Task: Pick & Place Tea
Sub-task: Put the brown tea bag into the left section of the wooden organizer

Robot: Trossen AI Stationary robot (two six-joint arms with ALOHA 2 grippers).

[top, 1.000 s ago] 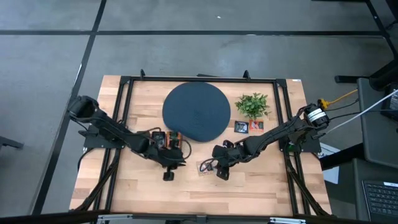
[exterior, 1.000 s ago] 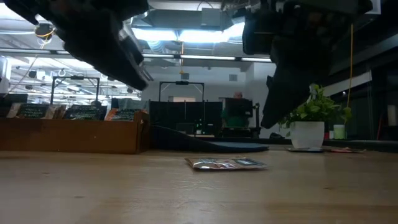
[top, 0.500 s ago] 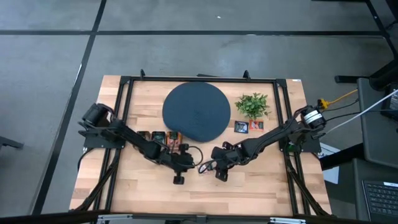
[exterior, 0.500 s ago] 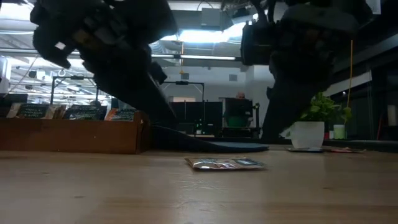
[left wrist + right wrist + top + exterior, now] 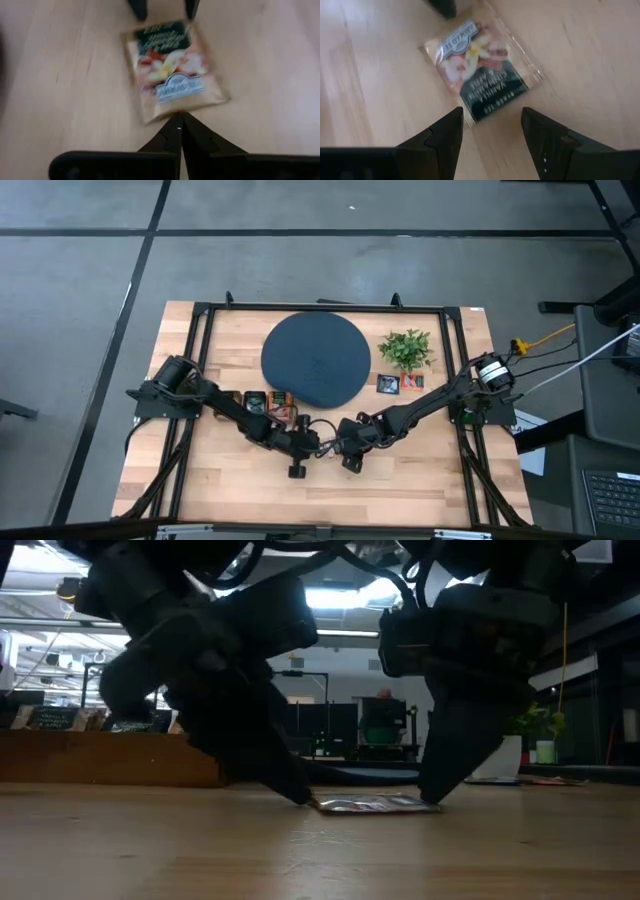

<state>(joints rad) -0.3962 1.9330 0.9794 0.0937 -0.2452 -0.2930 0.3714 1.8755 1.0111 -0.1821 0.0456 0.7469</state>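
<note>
One pale sachet (image 5: pixel 172 70) lies flat, floral print up.

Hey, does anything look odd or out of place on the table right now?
One pale sachet lies alone on the bare wood, apart from the others. Both hands flank it: left hand shut, right hand open.
</note>
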